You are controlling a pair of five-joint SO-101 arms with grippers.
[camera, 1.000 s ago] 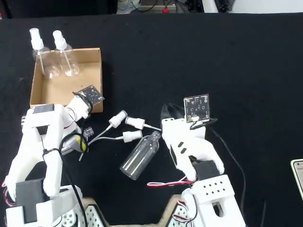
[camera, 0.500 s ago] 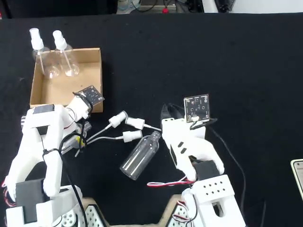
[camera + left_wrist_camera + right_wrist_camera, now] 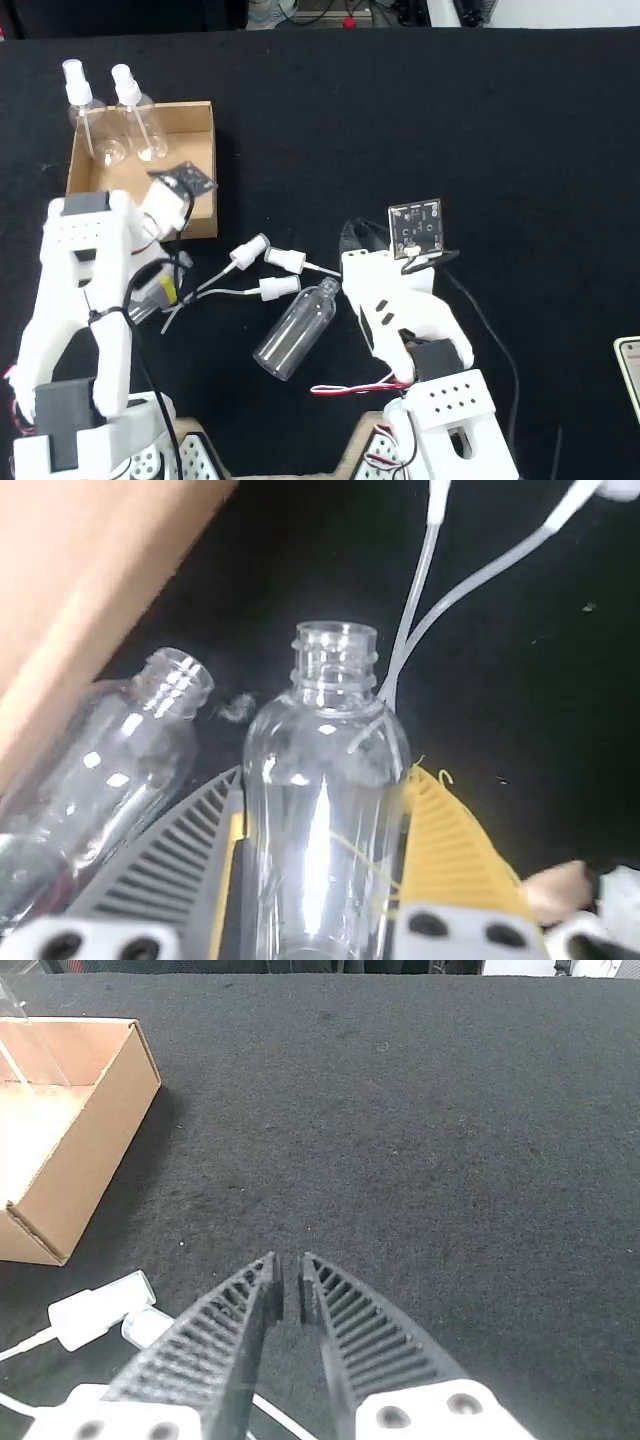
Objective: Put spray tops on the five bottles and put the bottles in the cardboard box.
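Two clear plastic bottles with white spray tops (image 3: 128, 115) are leaned in the far end of the open brown cardboard box (image 3: 110, 185), which is set near the far left corner of the black tabletop (image 3: 500, 150). A third clear bottle without a top (image 3: 325, 740) is pinched between the left arm's fingers (image 3: 430, 820), one grey and one yellow, just off the box's near right corner; its base is cut off by the frame. A fourth uncapped bottle (image 3: 120, 760) is seen beside it, close by the box wall; under the arm in the high view it cannot be made out. A fifth uncapped bottle (image 3: 297, 325) is laid on its side toward the tabletop's near edge, beside three loose white spray tops with thin dip tubes (image 3: 280, 260). The right arm's fingers (image 3: 265, 1280) are nearly pressed together, with only a thin slit and nothing between them. A pale object (image 3: 628, 370) is cut off at the tabletop's right edge and cannot be identified.
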